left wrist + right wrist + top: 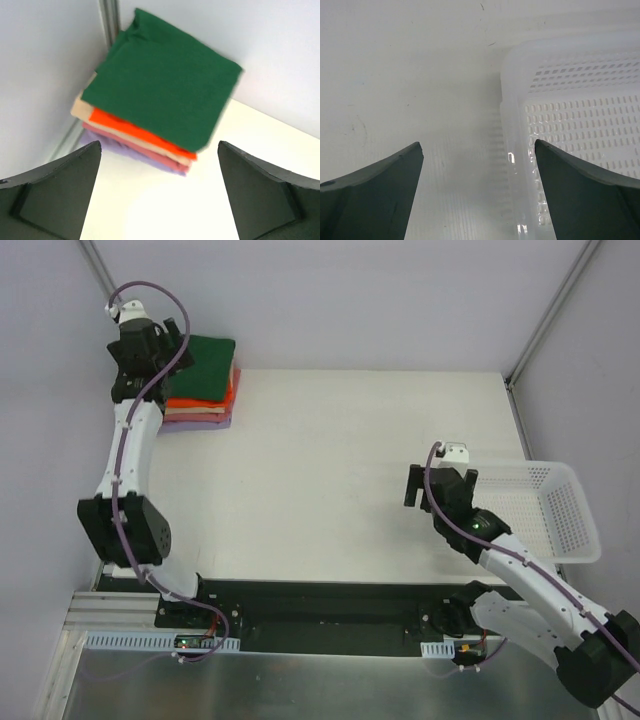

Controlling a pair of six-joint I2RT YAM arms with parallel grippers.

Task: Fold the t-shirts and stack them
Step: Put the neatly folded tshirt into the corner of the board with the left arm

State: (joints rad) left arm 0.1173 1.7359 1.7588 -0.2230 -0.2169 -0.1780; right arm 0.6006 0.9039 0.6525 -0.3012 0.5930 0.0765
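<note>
Top external view puts the t-shirts at the far left corner of the table point(350, 470), piled in one folded stack near the wall. The dark green shirt point(212, 352) lies on top and is the biggest fold. Under it an orange shirt point(203, 397) sticks out toward the near side, and a lavender shirt point(196, 424) is at the very bottom. From the left wrist view the layers read more clearly: green, then orange, then the beige shirt point(79, 108), then the pink shirt point(161, 158), then lavender. The edges are stepped rather than flush.

The left gripper point(168, 337) hangs over the left side of that stack. Its two fingers are spread wide with nothing between them, and they look to be above the cloth rather than touching it.

Well apart, on the right side of the table, the right gripper point(440, 485) is also spread wide and empty. It sits just beside the left end of the white mesh basket point(565, 510), with one finger over bare tabletop and the other over the basket's rim.
</note>
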